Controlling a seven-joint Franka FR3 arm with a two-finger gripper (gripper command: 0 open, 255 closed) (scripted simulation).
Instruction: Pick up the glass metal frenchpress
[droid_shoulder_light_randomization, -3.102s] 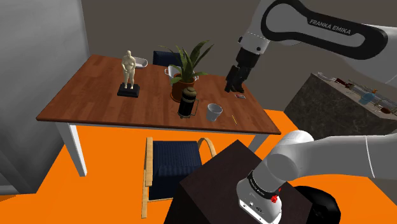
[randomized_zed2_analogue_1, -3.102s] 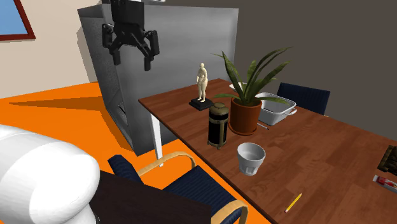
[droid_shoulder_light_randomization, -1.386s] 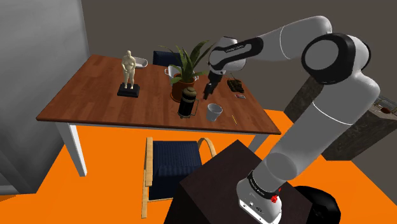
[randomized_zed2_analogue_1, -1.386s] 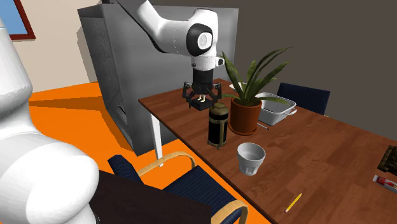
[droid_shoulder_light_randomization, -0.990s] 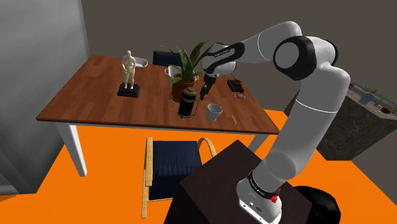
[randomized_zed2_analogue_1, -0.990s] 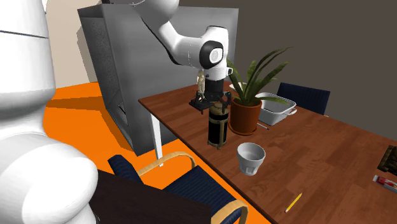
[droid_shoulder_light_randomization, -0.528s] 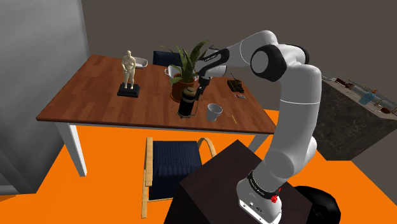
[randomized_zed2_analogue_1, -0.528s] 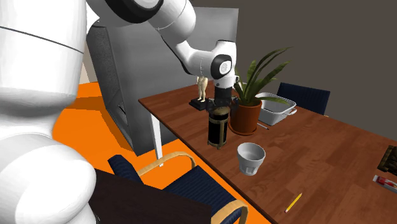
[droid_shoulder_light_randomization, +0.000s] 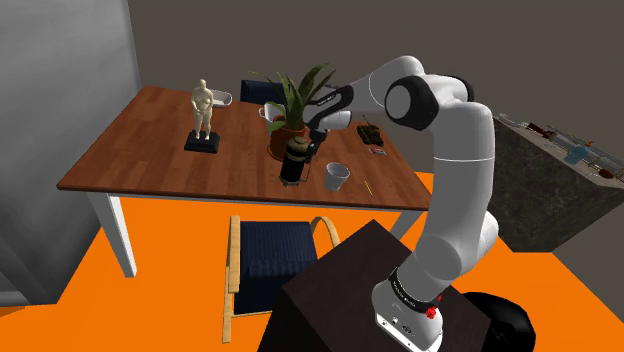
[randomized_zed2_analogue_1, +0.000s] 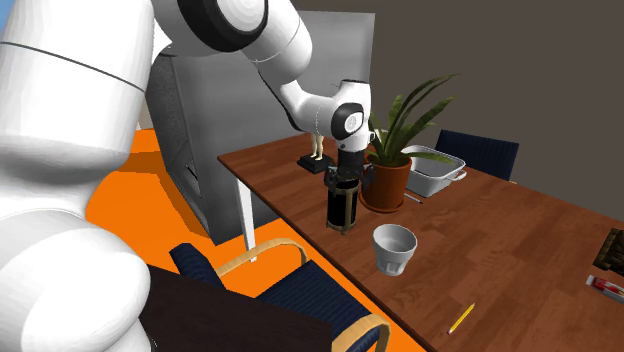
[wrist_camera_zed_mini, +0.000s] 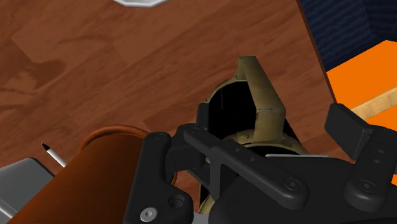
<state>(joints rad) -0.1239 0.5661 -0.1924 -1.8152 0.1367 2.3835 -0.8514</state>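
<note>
Arm (droid_shoulder_light_randomization: 462, 180): glossy white rounded tube segments, bulbous at bends. Dark grey round cap (droid_shoulder_light_randomization: 400, 100) on big joint, at 1 o'clock in shoulder view. Similar wrist cap (randomized_zed2_analogue_1: 347, 121) in second exterior view. Black band (droid_shoulder_light_randomization: 333, 99) along forearm, lettering unreadable. Base collar (droid_shoulder_light_randomization: 405, 300) at 5 o'clock: white, black ring, small red button (droid_shoulder_light_randomization: 431, 313). Stand (droid_shoulder_light_randomization: 330, 285): dark box. Gripper (wrist_camera_zed_mini: 251, 149): matte black angular blocks, grey screw heads (wrist_camera_zed_mini: 147, 214).
</note>
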